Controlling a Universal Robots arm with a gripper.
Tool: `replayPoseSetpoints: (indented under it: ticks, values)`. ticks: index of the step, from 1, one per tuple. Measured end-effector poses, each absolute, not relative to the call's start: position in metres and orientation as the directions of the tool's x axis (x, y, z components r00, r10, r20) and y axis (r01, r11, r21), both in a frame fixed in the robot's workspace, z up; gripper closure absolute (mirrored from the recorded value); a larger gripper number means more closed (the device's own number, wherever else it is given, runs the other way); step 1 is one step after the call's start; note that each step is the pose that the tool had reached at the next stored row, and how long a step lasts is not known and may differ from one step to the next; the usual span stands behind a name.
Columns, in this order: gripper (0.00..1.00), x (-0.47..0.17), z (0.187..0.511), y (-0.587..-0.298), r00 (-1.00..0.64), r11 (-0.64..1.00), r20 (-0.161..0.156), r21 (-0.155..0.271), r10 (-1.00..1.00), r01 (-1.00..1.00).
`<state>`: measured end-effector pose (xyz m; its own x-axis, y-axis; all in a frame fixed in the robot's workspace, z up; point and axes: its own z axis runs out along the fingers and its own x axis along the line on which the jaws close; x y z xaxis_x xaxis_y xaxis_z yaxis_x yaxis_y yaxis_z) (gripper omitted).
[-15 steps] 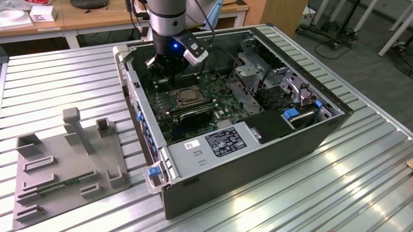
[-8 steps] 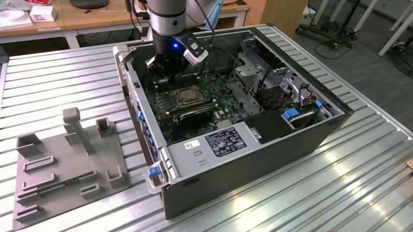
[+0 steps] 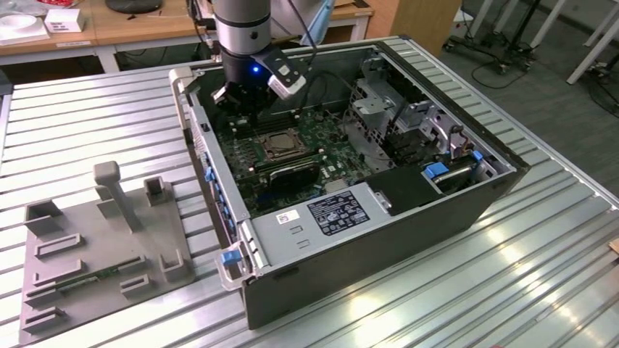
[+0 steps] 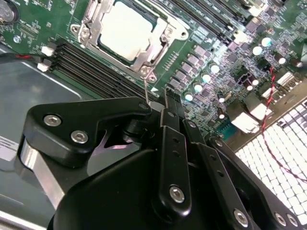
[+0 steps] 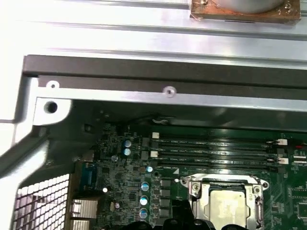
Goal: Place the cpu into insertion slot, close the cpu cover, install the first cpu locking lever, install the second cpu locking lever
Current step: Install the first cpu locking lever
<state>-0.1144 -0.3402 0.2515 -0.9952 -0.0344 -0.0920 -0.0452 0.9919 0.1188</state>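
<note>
The cpu is being held seated in the insertion slot, with the cpu cover lying shut around it. The gripper is being kept near the slot, against a thin locking lever (whether it is open or closed cannot be told).

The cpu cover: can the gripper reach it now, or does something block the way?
Probably yes. The gripper hovers close beside the cpu cover, which lies flat around the cpu; in the second wrist view only a thin wire lever runs between them.
</note>
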Motion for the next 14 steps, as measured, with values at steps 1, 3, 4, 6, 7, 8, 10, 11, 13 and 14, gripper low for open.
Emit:
replayPoseSetpoints:
  ticks: [1,3,4,6,7,8,10,11,13,14]
  values:
    - [0.89,-0.116,0.251,-0.34,-0.995,0.992,-0.094,0.119,-0.034,-0.045]
    - [0.89,-0.12,0.251,-0.34,-0.995,0.992,-0.098,0.119,-0.034,-0.046]
    - [0.89,-0.122,0.251,-0.34,-0.994,0.992,-0.1,0.119,-0.034,-0.046]
    - [0.89,-0.125,0.251,-0.34,-0.994,0.992,-0.103,0.119,-0.034,-0.046]
    - [0.89,-0.126,0.251,-0.34,-0.994,0.992,-0.104,0.119,-0.034,-0.047]
    - [0.89,-0.127,0.251,-0.34,-0.994,0.992,-0.105,0.119,-0.034,-0.047]
    - [0.89,-0.128,0.251,-0.34,-0.994,0.991,-0.108,0.123,-0.034,-0.047]
    - [0.89,-0.129,0.251,-0.34,-0.994,0.991,-0.108,0.128,-0.033,-0.047]
    - [0.89,-0.129,0.251,-0.34,-0.993,0.989,-0.11,0.143,-0.032,-0.047]
    - [0.89,-0.129,0.251,-0.34,-0.993,0.988,-0.111,0.15,-0.031,-0.047]
